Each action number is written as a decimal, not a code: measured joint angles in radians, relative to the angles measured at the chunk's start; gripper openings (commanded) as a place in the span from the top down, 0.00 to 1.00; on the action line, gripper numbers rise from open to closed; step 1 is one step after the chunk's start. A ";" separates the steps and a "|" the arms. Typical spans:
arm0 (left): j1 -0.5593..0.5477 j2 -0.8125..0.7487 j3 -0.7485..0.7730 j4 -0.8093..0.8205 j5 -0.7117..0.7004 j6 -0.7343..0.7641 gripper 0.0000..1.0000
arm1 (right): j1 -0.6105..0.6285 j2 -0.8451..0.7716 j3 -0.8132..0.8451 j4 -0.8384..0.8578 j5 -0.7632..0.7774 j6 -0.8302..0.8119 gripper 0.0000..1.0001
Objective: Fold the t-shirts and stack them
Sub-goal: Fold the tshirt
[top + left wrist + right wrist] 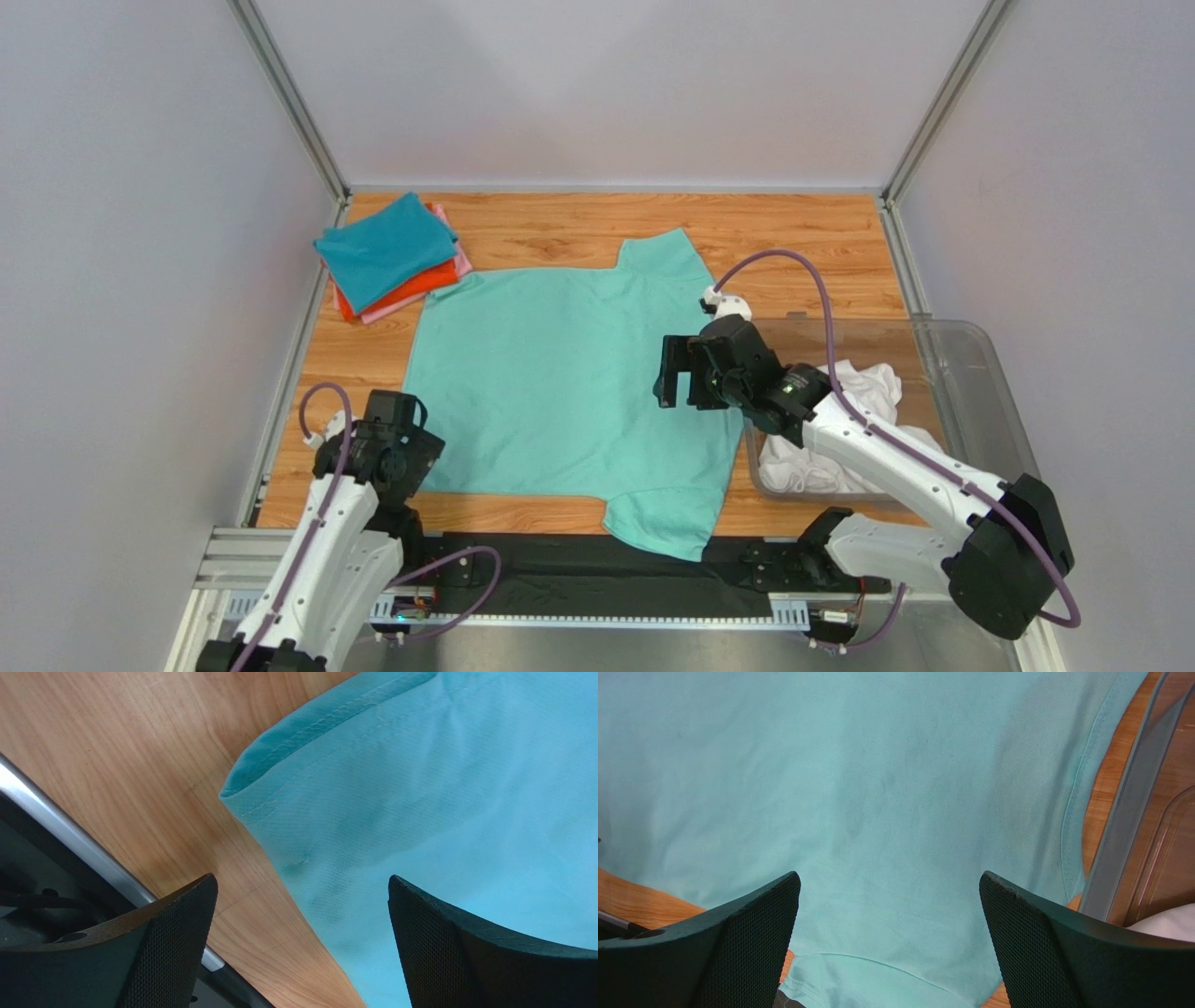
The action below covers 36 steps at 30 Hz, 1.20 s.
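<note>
Surface: wood-grain table walled in by pale grey panels, with a clear plastic bin at its right edge.
Shirt in hand: mint-green t-shirt spread flat and sideways mid-table, hem to the left, one sleeve pointing far and one near; the near sleeve reaches the table's near edge.
Done pile: folded stack at the far left, teal-blue t-shirt on top, orange-red t-shirt and a pink edge beneath.
Waiting: white t-shirt crumpled in the bin.
Left gripper: jaws spread wide, holding nothing, poised over the shirt's near-left hem corner.
Right gripper: jaws equally wide and empty, above the shirt's right part, close to the bin wall.
Handling: thin, light, limp knit; it should sag and drag if lifted by one point, and a fingertip may slide beneath only one layer.
Where to grip: likely the stitched hem corner on the left and a seamed shoulder or sleeve edge on the right, pinching both layers so the fold carries over evenly.
</note>
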 measured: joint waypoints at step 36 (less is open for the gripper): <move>0.000 0.499 0.147 0.002 -0.115 -0.077 1.00 | 0.000 -0.140 -0.024 -0.042 0.066 -0.008 0.00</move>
